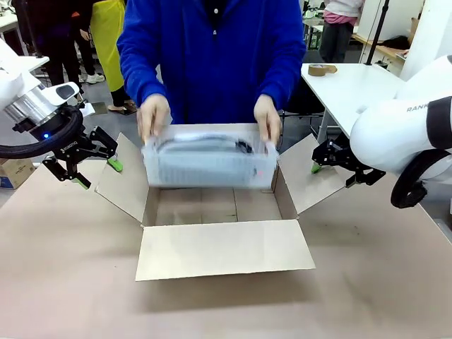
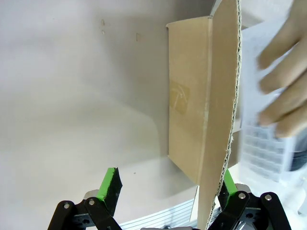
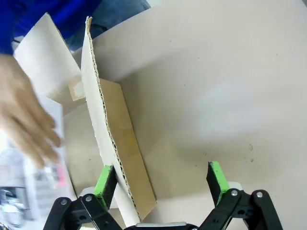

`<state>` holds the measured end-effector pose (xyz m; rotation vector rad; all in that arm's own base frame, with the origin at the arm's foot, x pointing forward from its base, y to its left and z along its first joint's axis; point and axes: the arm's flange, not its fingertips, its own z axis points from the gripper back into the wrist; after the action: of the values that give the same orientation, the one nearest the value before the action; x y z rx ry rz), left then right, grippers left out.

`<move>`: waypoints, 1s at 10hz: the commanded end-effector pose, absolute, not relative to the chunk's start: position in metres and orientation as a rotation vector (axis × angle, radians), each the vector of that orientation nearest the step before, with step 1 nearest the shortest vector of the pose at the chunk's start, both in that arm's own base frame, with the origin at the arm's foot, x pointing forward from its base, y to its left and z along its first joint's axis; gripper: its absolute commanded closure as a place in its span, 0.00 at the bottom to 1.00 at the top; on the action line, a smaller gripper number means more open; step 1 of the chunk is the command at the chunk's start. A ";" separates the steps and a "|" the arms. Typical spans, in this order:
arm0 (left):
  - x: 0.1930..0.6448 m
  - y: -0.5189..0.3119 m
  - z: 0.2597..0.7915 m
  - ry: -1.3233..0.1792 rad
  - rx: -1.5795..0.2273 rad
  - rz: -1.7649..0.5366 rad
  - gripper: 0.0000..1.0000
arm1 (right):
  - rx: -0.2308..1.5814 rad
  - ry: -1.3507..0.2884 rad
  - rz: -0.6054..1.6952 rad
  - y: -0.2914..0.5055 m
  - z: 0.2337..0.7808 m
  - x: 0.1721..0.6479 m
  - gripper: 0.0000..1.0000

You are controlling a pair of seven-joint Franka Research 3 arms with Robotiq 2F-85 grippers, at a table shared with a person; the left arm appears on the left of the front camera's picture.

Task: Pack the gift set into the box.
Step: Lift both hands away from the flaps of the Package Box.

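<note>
Gift set above the box, not yet in it; my grippers straddle the side flaps.

The wide, flat package in pale translucent-white plastic (image 1: 208, 161) hangs over the far half of the large brown corrugated cardboard carton (image 1: 222, 248), held at both ends by the person's hands (image 1: 153, 116). The carton floor is bare. My left gripper (image 1: 99, 174) and right gripper (image 1: 332, 173) have their jaws spread wide, one astride each side flap, clamping nothing. I judge lowering and flap-closing remain.
</note>
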<state>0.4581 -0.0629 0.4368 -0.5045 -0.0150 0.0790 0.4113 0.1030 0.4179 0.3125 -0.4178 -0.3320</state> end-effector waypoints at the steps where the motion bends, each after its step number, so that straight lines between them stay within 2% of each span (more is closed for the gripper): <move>1: 0.456 -0.063 0.438 -0.014 -0.490 0.088 0.00 | 0.301 -0.414 -0.353 0.105 0.423 0.412 0.00; 10: 0.456 -0.063 0.438 -0.014 -0.490 0.088 0.00 | 0.301 -0.414 -0.353 0.105 0.423 0.412 0.00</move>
<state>0.4581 -0.0629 0.4368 -0.5045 -0.0150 0.0790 0.4113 0.1030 0.4178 0.3125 -0.4174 -0.3323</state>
